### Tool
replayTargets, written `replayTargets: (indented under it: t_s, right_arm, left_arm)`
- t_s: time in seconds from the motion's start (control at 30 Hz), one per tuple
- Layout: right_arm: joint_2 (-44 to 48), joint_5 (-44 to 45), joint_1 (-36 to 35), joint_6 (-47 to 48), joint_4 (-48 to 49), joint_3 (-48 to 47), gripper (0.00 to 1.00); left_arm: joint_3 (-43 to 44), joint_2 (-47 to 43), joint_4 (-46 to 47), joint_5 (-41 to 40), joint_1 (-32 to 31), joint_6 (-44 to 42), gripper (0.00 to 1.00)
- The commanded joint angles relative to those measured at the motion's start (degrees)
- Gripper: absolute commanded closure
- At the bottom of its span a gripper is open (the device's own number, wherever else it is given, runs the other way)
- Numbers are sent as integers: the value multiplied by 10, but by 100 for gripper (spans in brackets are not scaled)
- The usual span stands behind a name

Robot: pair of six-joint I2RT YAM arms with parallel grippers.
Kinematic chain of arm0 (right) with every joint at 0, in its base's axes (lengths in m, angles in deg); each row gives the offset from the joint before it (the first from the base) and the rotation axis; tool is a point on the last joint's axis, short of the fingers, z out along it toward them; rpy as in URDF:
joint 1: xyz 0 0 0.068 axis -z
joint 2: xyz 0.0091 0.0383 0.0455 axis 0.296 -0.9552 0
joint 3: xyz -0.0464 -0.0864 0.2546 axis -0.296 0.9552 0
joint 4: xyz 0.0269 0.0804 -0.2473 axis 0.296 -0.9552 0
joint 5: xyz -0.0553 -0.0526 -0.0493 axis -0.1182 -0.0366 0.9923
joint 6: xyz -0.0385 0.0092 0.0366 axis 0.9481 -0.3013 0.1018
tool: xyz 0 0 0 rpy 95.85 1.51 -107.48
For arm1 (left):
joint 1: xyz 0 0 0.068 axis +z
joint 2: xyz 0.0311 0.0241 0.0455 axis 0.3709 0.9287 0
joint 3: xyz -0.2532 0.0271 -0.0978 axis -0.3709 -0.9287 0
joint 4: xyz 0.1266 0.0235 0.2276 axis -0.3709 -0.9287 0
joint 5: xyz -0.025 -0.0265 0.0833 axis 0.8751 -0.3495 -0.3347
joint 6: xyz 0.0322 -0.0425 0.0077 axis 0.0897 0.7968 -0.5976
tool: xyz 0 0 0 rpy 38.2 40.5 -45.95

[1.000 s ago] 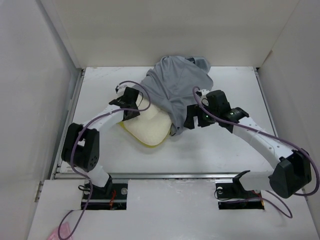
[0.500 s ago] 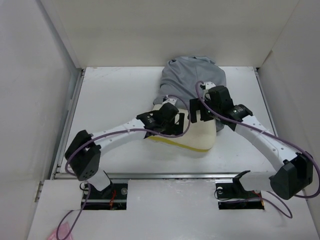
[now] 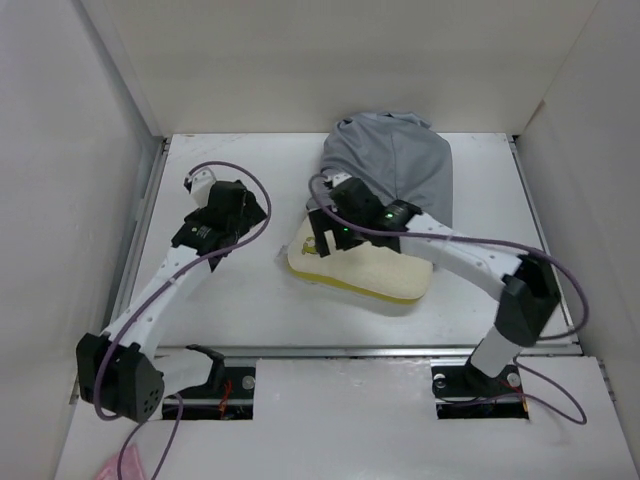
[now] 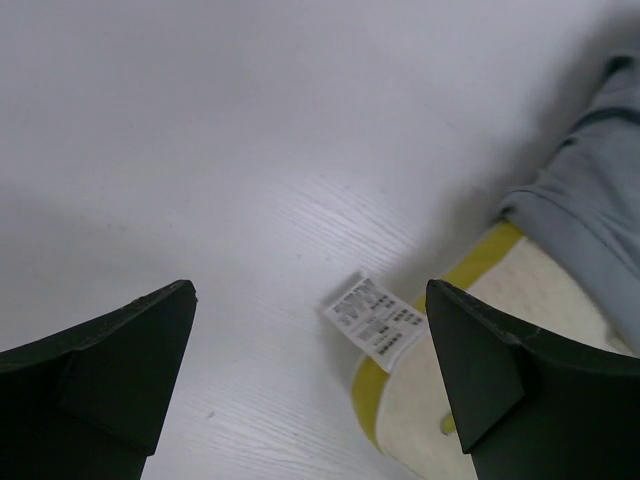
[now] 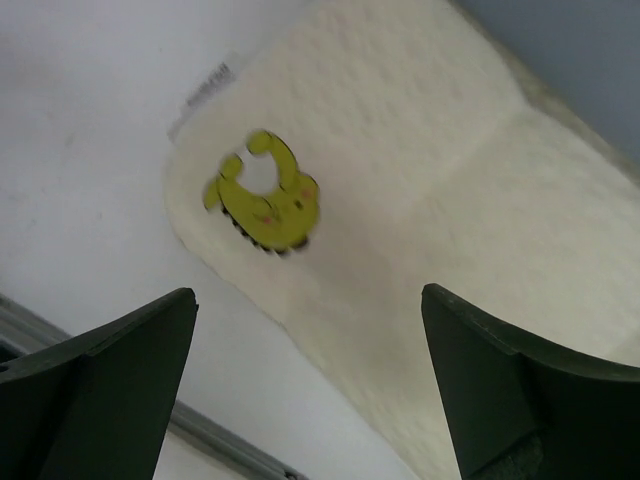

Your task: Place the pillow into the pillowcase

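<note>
The cream pillow (image 3: pixel 370 268) with a yellow front edge lies at mid-table, its far part covered by the grey pillowcase (image 3: pixel 400 170). My right gripper (image 3: pixel 325 235) hovers open over the pillow's left end; in the right wrist view its gripper (image 5: pixel 308 292) frames bare cream foam and a yellow patch (image 5: pixel 262 205). My left gripper (image 3: pixel 245 215) stands open to the left of the pillow, apart from it. The left wrist view has its gripper (image 4: pixel 310 290) empty over the table, with the pillow's corner (image 4: pixel 500 340), a white label (image 4: pixel 375 318) and the pillowcase (image 4: pixel 590 210) at right.
White walls (image 3: pixel 120 150) close in the table on the left, back and right. A metal rail (image 3: pixel 340 350) runs along the table's near edge. Purple cables (image 3: pixel 470 240) loop off both arms.
My left gripper has let go, opened and pulled back to the left, away from the pillow. The right gripper has swung left over the pillow's left end. The pillow and pillowcase shifted right earlier.
</note>
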Motion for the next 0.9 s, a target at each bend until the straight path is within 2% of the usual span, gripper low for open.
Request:
replayTargets:
  t_s: [0.0,0.03,0.2,0.27,0.33,0.4,0.43,0.5,0.53,0.57,0.63,0.7,0.87]
  right_arm:
    - [-90,80,-38,-67,-29,-93,1]
    - [-118,85,-38,-79,-52,-137,1]
    - [-271,101,-38,-94,-66,-220,1]
    - [-300,101,-38,-94,-60,-211,7]
    - [-307,101,-38,-99,-49,-183,46]
    - [-254,122,-38,-99,-30,-117,92]
    - [-225,136,-38,-99,-20,-98,100]
    - [-155,157,-38,-85,7,-41,100]
    - [-82,157,-38,-65,16,-25,100]
    - [-47,157,-38,-47,23,-12,100]
    - [34,126,-24,-25,23,12,100]
    - [70,100,-11,6,23,20,100]
    - [123,67,20,35,-15,15,100]
  left_arm:
    - [-16,17,12,35,33,7,0]
    - [-16,17,12,35,38,7,0]
    - [-45,9,43,59,49,1,0]
    - [-45,9,49,65,49,-5,0]
    - [-40,19,54,80,54,-14,0]
    - [-40,25,74,110,54,-31,0]
    - [-46,31,89,130,54,-57,0]
    - [-75,40,165,189,49,-98,0]
    - [-86,45,195,260,40,-122,0]
    - [-94,60,222,291,20,-170,0]
    - [-104,78,290,372,-3,-226,0]
    - [-110,103,336,395,-30,-279,0]
    - [-62,164,351,381,-73,-336,0]
